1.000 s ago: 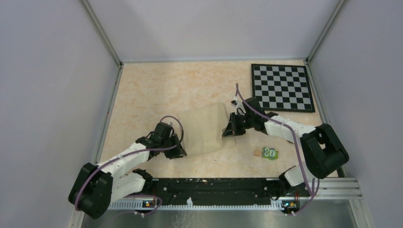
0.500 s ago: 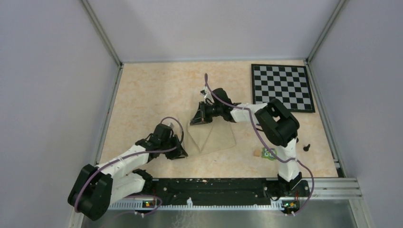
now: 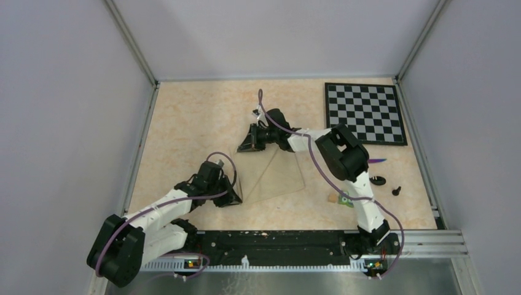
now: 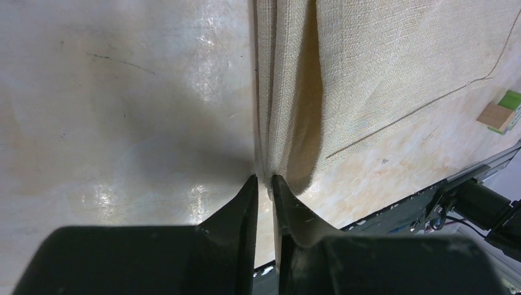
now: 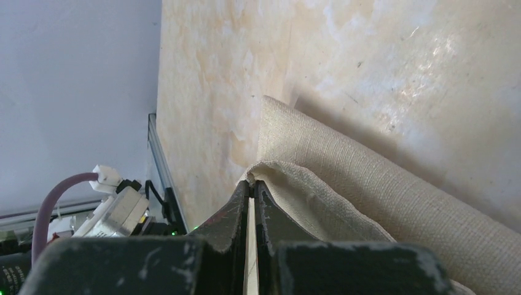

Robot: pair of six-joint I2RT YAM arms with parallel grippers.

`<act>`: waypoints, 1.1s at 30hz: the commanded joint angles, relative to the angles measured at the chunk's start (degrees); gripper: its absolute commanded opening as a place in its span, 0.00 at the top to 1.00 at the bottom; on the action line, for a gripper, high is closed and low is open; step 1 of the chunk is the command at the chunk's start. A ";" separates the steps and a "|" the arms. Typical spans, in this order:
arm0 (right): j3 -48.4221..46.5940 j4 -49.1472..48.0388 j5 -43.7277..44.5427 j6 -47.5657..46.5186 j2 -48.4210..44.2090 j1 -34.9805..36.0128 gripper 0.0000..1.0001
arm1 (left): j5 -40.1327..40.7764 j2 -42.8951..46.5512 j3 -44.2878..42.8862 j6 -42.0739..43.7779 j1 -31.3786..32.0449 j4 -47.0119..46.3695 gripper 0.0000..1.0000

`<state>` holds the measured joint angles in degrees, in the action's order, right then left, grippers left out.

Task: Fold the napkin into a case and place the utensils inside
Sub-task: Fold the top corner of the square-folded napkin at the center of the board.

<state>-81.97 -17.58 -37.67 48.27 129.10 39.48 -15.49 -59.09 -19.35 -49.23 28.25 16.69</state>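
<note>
The beige napkin (image 3: 278, 175) lies mid-table with one layer drawn over into a slanted fold. My left gripper (image 3: 238, 196) is slightly open and closing at its near-left corner; the left wrist view shows the jaws (image 4: 265, 179) around the corner of the napkin (image 4: 381, 61), not yet pinching it. My right gripper (image 3: 245, 147) is shut on a lifted corner at the napkin's far-left end; in the right wrist view the gripper (image 5: 252, 184) pinches the napkin (image 5: 344, 172). Two utensils show right of the right arm, a purple-blue one (image 3: 377, 161) and a dark one (image 3: 378, 180), both partly hidden.
A chessboard (image 3: 365, 112) lies at the far right. A green block with white dots (image 3: 348, 200) and a small tan block (image 3: 332, 198) sit near the front, also in the left wrist view (image 4: 509, 101). A tiny black knob (image 3: 396, 190) sits at right.
My right gripper has carried the napkin corner from the right side across to the far left, folding the cloth over. The utensils and the knob now show. The left gripper has stayed.
</note>
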 commanded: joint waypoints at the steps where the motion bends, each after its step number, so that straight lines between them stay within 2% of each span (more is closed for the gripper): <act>1: -3.75 -1.01 0.91 -0.39 1.20 0.15 1.00 | 3.13 -0.04 2.28 0.96 0.14 5.10 0.80; 29: -13.26 3.96 -0.37 -2.02 7.95 0.06 1.00 | 3.17 0.41 2.57 0.48 0.06 5.00 0.84; 33: -14.77 4.85 -0.93 -2.15 8.61 0.04 0.94 | 3.12 0.47 2.57 0.45 0.13 5.00 0.84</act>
<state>-93.10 -12.14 -38.22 47.31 135.90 39.48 -15.09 -58.48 -18.92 -49.60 28.25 16.78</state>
